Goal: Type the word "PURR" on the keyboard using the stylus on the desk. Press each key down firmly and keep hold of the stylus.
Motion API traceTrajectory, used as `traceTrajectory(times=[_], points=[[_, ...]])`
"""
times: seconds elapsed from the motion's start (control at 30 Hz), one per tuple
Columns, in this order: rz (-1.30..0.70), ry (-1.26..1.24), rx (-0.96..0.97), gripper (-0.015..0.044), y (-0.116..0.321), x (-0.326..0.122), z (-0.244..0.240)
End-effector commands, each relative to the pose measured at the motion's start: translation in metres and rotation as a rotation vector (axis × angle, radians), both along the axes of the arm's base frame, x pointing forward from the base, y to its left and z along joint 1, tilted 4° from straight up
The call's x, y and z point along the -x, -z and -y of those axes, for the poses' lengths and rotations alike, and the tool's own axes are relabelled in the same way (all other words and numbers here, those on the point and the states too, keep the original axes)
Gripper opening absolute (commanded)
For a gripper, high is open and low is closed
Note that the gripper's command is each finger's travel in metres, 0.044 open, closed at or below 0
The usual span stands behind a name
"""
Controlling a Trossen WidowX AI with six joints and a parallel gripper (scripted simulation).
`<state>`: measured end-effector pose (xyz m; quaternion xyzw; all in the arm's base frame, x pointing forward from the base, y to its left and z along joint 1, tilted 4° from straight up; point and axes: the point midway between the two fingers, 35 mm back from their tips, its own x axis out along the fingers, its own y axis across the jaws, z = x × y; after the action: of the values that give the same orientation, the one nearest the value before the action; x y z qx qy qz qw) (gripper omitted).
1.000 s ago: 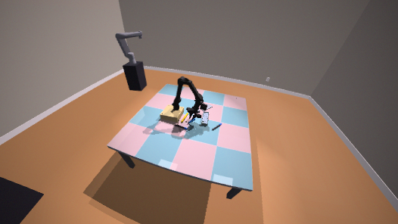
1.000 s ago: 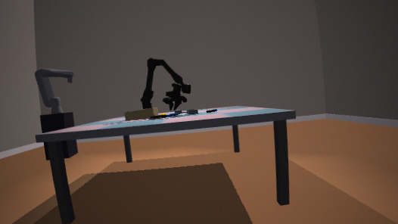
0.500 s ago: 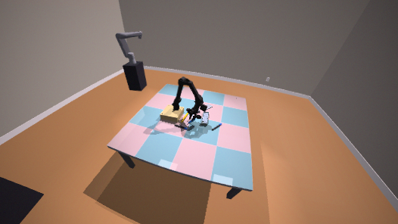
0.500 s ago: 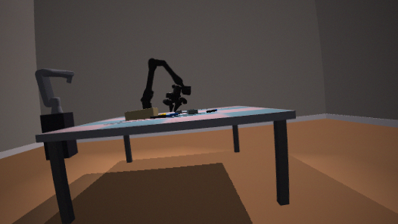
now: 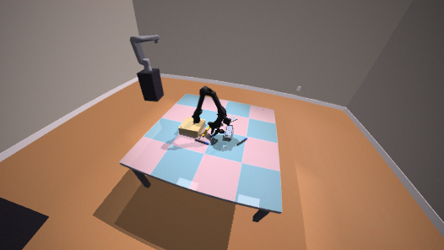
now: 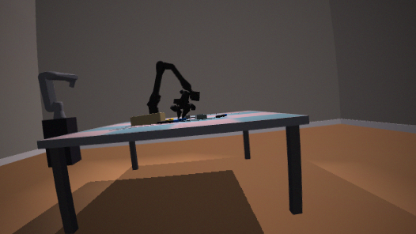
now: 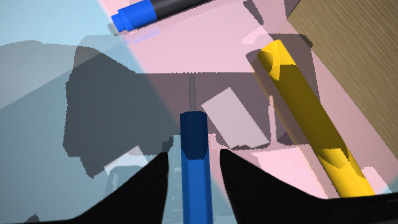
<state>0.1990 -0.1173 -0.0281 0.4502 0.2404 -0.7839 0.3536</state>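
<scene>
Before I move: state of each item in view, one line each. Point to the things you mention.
gripper [image 5: 213,133] [image 6: 182,115] [image 7: 194,157]: open, fingers either side of the stylus
blue stylus [image 7: 196,192]: lying, unheld
yellow pen [image 5: 206,132] [image 7: 311,112]: lying
blue-and-black marker [image 5: 202,142] [image 7: 136,16]: lying
keyboard [image 5: 229,132] [image 6: 202,116]: flat; key positions unreadable
black arm [image 5: 216,104] [image 6: 181,77]: bent, reaching down
grey arm [image 5: 137,51] [image 6: 48,92]: bent
</scene>
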Motion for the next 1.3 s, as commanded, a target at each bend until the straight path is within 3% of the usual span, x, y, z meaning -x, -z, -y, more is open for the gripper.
traceTrajectory(times=[0.0, 0.4, 0.57, 0.67, 0.93, 1.27], points=[[-0.004, 0.005, 0.004, 0.015, 0.004, 0.002, 0.0], [-0.004, 0.005, 0.004, 0.015, 0.011, 0.002, 0.0], [-0.002, 0.0, 0.0, 0.0019, 0.009, 0.001, -0.001], [-0.002, 0.0, 0.0, 0.0, 0.009, 0.001, -0.001], [-0.003, 0.0, 0.0, 0.0, 0.006, 0.001, 0.0], [-0.004, 0.0, 0.0, 0.0, -0.04, -0.001, 0.002]])
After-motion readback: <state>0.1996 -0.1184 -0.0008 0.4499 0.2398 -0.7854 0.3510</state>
